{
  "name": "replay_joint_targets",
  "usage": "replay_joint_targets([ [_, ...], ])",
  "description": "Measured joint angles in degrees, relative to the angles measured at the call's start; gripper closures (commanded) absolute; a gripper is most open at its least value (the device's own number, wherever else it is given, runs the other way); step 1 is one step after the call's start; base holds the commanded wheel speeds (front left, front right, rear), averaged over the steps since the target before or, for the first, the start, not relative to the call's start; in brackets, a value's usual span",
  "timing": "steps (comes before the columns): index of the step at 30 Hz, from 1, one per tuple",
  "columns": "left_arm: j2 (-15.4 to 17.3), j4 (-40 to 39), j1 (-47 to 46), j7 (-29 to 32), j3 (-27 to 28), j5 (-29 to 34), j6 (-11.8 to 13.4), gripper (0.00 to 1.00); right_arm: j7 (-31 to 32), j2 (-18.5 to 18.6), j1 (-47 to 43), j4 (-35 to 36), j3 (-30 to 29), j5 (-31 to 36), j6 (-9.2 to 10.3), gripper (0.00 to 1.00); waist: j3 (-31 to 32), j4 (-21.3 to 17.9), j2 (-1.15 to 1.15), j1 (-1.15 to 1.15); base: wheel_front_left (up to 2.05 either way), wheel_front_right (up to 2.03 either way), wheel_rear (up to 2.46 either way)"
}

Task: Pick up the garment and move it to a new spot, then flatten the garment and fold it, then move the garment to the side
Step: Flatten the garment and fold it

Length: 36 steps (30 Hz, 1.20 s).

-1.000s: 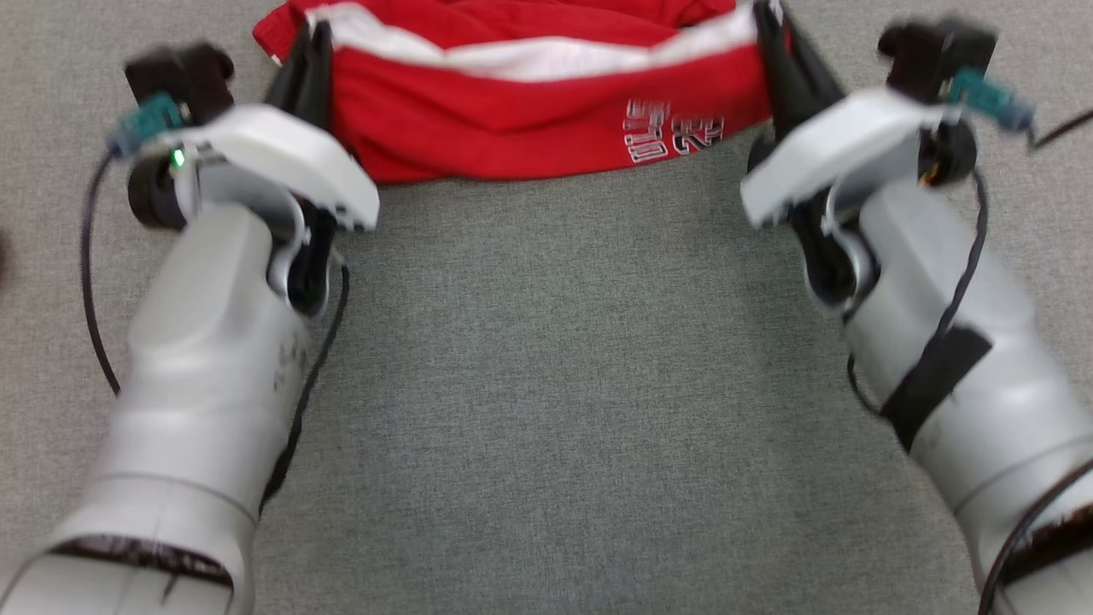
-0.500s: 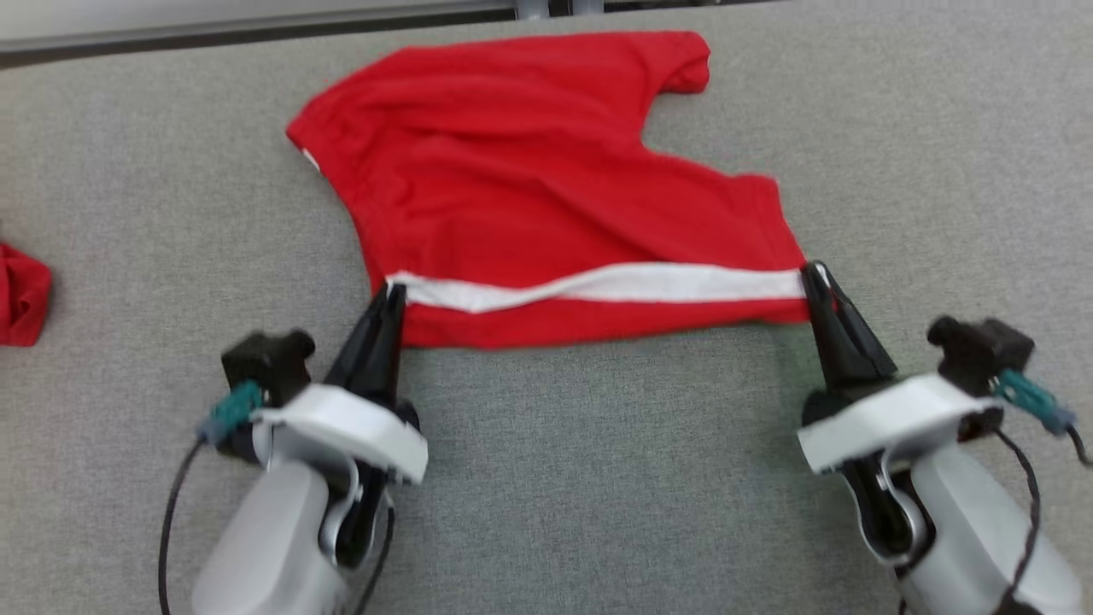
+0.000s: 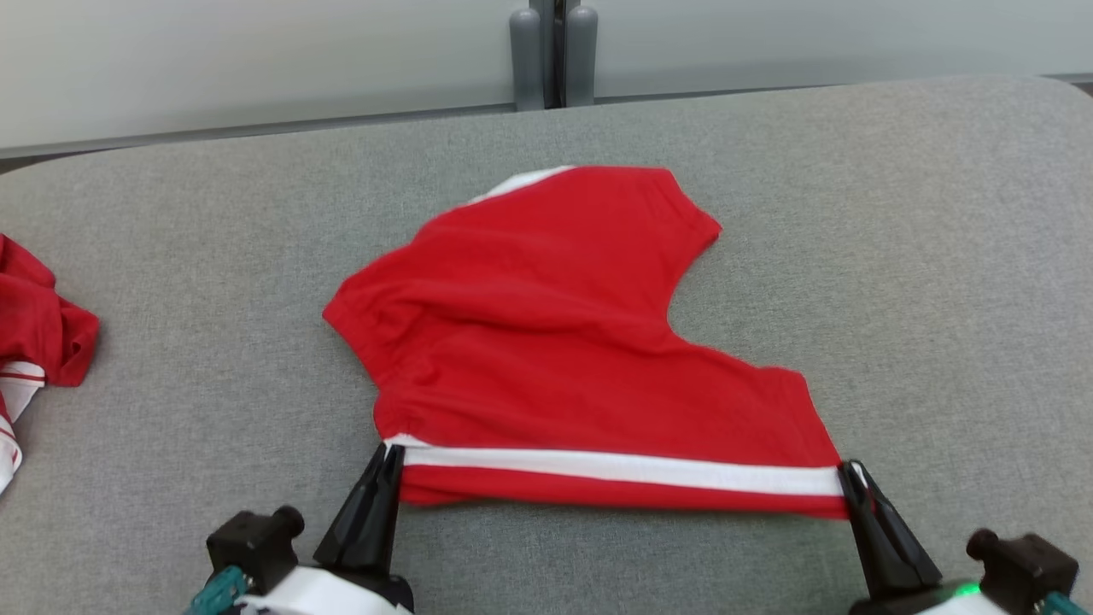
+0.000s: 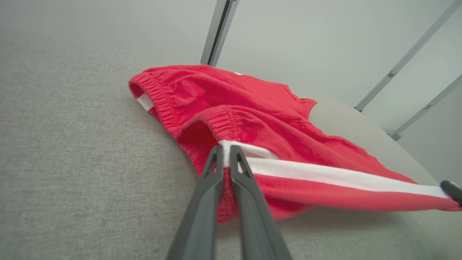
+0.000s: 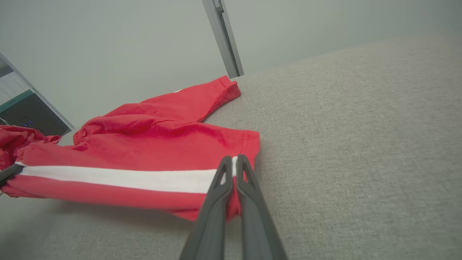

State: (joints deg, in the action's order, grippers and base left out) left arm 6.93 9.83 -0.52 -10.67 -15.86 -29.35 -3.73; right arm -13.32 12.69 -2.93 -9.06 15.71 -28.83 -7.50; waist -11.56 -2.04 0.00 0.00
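Item: one pair of red knit shorts (image 3: 564,342) with a white side stripe and gathered elastic waistband, on a grey fabric-covered tabletop (image 3: 897,256), spread from close to its far edge toward the centre. Handling: left end effector (image 3: 392,454) closed on the waistband end of the striped edge; right end effector (image 3: 850,470) closed on the leg-hem end; the stripe is drawn taut between them and lifted slightly off the tabletop, the rest lying flat behind. Risks, judged: each grip takes only a thin bite at a corner, so pulling the arms further apart may slip the cloth from one; letting them drift together would slacken the edge and bunch the fabric; dragging may carry the soft ridges near the waistband into the fold. Condition: far leg angled toward the far edge, crotch notch open to the right, surface mildly rumpled. Adjacent: a second crumpled red-and-white garment (image 3: 38,333) at the left edge, well apart.
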Motion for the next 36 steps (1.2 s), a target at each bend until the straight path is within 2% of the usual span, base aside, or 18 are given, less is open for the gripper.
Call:
replay_joint_targets([
  [8,0.82,-12.57,8.44,4.98,-0.16,-0.91,4.42,1.00,5.54,-1.72,-9.36,9.62,-4.25,3.22,0.00,1.00,2.08,-0.23,0.00,0.00,0.00,0.00,0.00],
  [11,0.78,-14.78,9.48,5.95,-0.35,-1.03,5.26,1.00,6.94,-2.41,-10.18,11.96,-5.73,3.81,0.00,1.00,2.41,-0.15,0.00,0.00,0.00,0.00,0.00],
  [16,0.83,-15.45,9.09,6.73,-0.15,-1.94,5.30,1.00,8.81,-2.47,-8.22,13.22,-7.02,4.27,0.00,1.00,2.08,-0.11,0.00,0.00,0.00,0.00,0.00],
  [22,0.60,-12.76,2.53,8.11,-0.35,-2.83,3.87,1.00,9.65,0.00,3.33,9.29,-6.69,3.26,0.00,1.00,-0.19,0.42,0.00,0.00,0.00,0.00,0.00],
  [30,-0.82,-6.54,-8.57,6.94,0.31,-5.11,1.29,1.00,9.27,3.42,24.26,-2.23,-1.46,0.65,-0.01,1.00,-6.44,2.63,0.00,0.00,0.00,0.00,0.00],
  [31,-0.82,-6.54,-8.57,6.94,0.31,-5.11,1.29,1.00,9.27,3.42,24.26,-2.23,-1.46,0.65,-0.01,1.00,-6.44,2.63,0.00,0.00,0.00,0.00,0.00],
  [34,-1.85,-3.75,-13.41,4.47,0.98,-6.15,0.64,1.00,9.27,5.90,36.46,-10.54,3.00,-1.49,0.00,1.00,-10.04,5.16,0.00,0.00,0.00,0.00,0.00],
  [35,-1.85,-3.75,-13.41,4.47,0.98,-6.15,0.64,1.00,9.27,5.90,36.46,-10.54,3.00,-1.49,0.00,1.00,-10.04,5.16,0.00,0.00,0.00,0.00,0.00],
  [36,-2.18,-2.78,-14.69,3.60,1.11,-6.77,0.23,1.00,9.27,6.76,41.06,-13.78,4.99,-2.58,0.00,1.00,-11.19,6.42,0.00,0.00,0.00,0.00,0.00],
])
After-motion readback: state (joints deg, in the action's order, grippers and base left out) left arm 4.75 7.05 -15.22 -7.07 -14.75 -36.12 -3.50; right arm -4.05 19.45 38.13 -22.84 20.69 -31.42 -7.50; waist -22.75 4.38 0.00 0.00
